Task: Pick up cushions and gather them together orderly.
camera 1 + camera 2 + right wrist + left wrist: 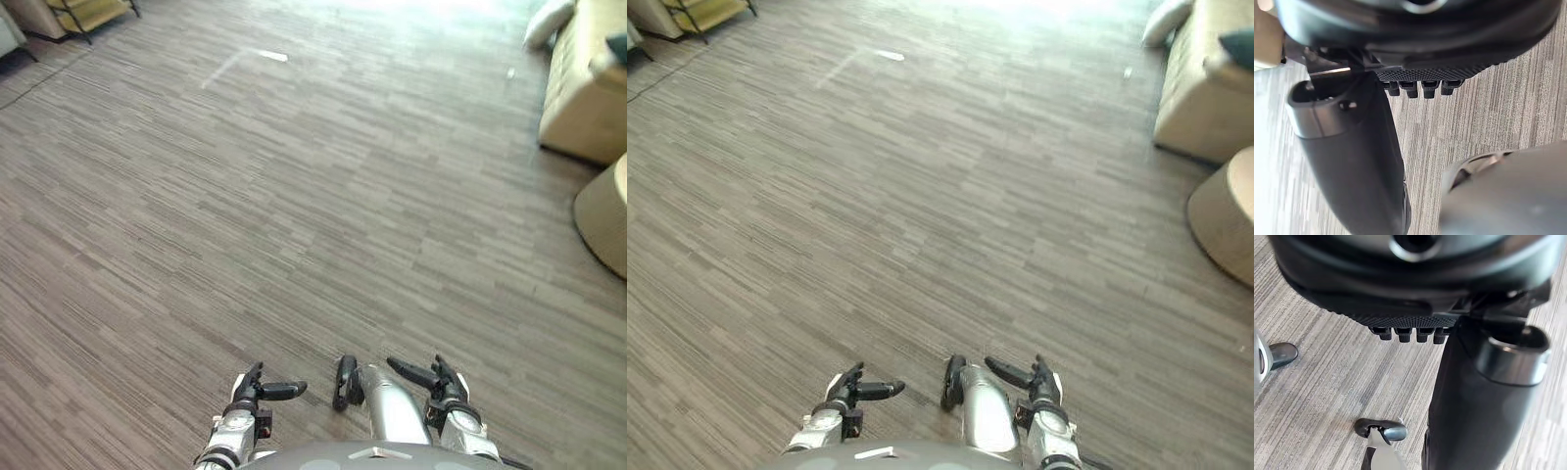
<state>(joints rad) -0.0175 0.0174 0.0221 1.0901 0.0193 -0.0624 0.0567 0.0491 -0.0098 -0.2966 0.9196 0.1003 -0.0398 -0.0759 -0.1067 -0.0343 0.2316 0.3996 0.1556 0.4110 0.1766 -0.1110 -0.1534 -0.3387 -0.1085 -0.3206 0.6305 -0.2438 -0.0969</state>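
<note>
- The grey-brown streaked plank floor lies open from its near edge, where the hands hang, to its far edge.
- A small white mark sits on the floor near the far edge, left of centre.
- In the far right corner stands a beige upholstered sofa.
- A plump white fabric cushion leans on the floor against the sofa's far end.
- A dark teal cushion lies on the sofa itself, and only its corner can be seen. The two cushions are near each other but apart.
- A round tan table stands at the floor's right edge, nearer than the sofa and just beside it.
- In the far left corner is a low wooden shelf with a black metal frame, well apart from everything on the right.
- The left robot hand hangs low at the near edge with its palm turned inward. Its thumb juts out sideways towards the other hand.
- The left hand's fingers sit in a relaxed, loosely spread row over bare floor, touching no object.
- The right robot hand mirrors it at the near edge, right of centre, with its thumb reaching inward.
- The right hand's fingers are likewise slack and apart above the floor.
- Both hands are well apart from the cushions in the far right corner.
</note>
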